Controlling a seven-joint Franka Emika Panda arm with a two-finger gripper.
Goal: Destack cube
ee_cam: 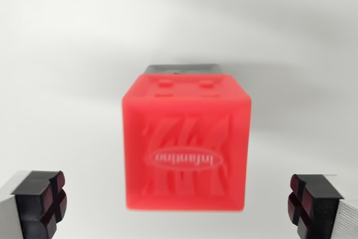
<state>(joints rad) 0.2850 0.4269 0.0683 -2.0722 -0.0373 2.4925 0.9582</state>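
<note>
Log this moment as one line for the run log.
end effector: open, empty | red cube: between fingers, untouched | dark block: behind cube | stage: pre-grasp

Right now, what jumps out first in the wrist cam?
A red cube fills the centre, embossed lettering on its facing side. A dark object peeks out just behind its top edge; what it is can't be told. The gripper is open, fingertips in the bottom corners, clear of the cube.
</note>
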